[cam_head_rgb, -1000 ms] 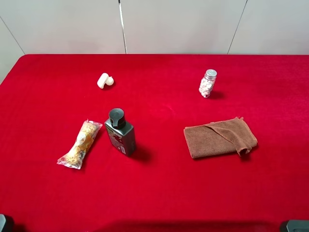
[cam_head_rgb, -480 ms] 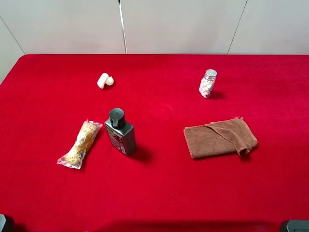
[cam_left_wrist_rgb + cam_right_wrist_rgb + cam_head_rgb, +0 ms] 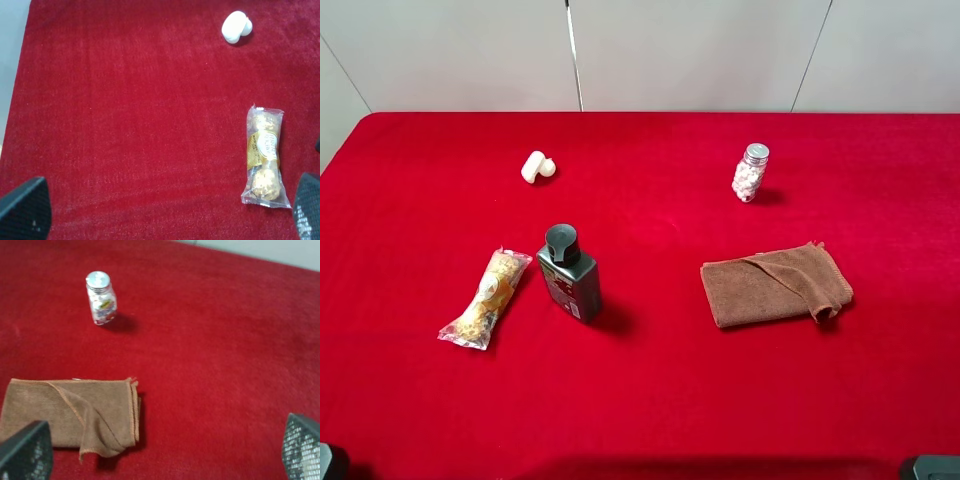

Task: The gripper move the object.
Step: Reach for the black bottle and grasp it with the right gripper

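1. The object (image 3: pixel 570 275), a dark grey bottle with a black cap, looks upright on the red table (image 3: pixel 650 400), just beside the snack packet (image 3: pixel 485 298), not touching it.
2. Left gripper (image 3: pixel 165 210): jaws spread wide, nothing between them. It sits back from the snack packet, with only the fingertips in the wrist view.
3. Right gripper (image 3: pixel 164 450): also spread wide and empty, well apart from the snack packet, over the brown cloth (image 3: pixel 775 285) side.
4. Judgement: both are open because no grasp has started. The task is at its very beginning.
5. The white capsule (image 3: pixel 536 166) is beyond the snack packet, toward the wall. The pill jar (image 3: pixel 751 172) is well apart from the packet, past the bottle.
6. Judgement: the right arm is the likely one, as it is already moving while the left stays still. The packet close alongside leaves little room for a jaw there, so a grip across the bottle's other faces is safer.
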### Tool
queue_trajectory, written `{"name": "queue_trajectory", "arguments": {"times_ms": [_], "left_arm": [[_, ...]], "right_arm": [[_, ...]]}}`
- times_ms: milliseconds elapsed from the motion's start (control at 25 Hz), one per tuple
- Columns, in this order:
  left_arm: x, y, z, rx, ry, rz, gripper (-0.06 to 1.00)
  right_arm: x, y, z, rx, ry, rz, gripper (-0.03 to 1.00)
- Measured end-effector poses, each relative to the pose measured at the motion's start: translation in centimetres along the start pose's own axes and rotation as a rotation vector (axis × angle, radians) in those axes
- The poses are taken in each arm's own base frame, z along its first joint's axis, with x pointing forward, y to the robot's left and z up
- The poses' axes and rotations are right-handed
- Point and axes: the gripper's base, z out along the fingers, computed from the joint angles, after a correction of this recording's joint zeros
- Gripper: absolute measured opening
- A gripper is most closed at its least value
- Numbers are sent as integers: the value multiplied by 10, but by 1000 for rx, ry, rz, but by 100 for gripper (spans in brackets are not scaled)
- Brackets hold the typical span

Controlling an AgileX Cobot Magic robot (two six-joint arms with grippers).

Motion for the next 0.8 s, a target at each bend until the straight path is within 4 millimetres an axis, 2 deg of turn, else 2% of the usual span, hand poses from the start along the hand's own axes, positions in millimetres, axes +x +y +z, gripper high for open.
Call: {"name": "queue_trajectory", "arguments": {"times_ms": [160,320,600,800], "left_arm": [[0,0,0,0,0,0,96],[0,0,0,0,0,0,96],[0,0,0,0,0,0,96],[0,0,0,0,0,0,96]], "right_arm": [[-32,2,17,-81,53,-52,69],[-56,13,38,-170,113,-132,69],[-88,51,70,-322,224,-265,69],[-103,89,88,-418,306,-348,69]]}}
